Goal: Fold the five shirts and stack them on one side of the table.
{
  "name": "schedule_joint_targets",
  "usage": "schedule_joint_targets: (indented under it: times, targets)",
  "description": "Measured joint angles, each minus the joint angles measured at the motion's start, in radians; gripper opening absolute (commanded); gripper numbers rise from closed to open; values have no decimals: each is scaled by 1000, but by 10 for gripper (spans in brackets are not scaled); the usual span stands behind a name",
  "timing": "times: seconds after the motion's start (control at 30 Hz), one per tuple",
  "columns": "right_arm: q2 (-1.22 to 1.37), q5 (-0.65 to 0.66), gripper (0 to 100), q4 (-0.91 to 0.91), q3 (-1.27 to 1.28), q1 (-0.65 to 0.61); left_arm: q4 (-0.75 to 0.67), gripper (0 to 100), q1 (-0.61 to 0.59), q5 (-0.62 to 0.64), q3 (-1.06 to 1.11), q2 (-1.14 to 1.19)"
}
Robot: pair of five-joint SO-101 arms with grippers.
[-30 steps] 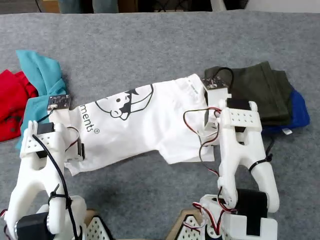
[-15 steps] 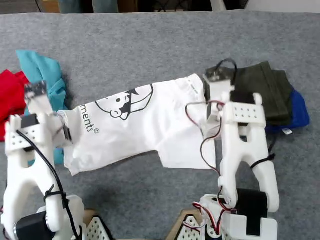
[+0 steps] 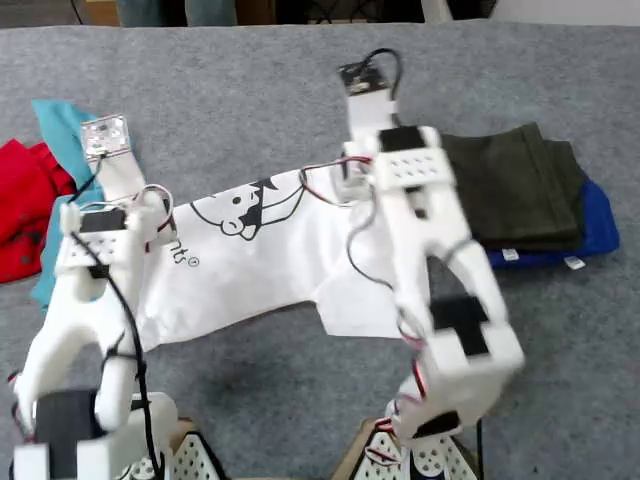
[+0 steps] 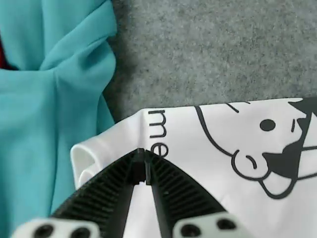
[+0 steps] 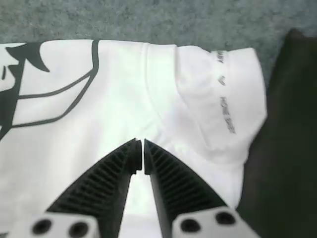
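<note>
Teal shirt point(image 3: 75, 135) crowds left; folded stack point(image 3: 520, 190) right.

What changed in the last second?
The right arm swung left and farther across the table, away from the folded dark shirt; the right gripper, shut, is now over the white shirt near its collar. The left gripper, also shut, swung left, then back to that shirt's edge. The white shirt barely shifted; the teal shirt, red shirt and dark shirt stayed.
</note>
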Motion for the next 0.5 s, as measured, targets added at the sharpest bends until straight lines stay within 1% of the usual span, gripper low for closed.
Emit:
schedule_joint_targets:
  times: [0.1,0.23,0.4,0.5]
  targets:
    - [176,0,14,-2,-143,2,-71,29,-2,0,-3,118]
    - [373,0,14,12,-351,43,-69,29,-20,-8,-37,262]
    - [539,72,14,98,-563,80,-55,29,-35,-94,-98,292]
    - [580,95,14,178,-663,84,-55,29,-35,-150,-115,296]
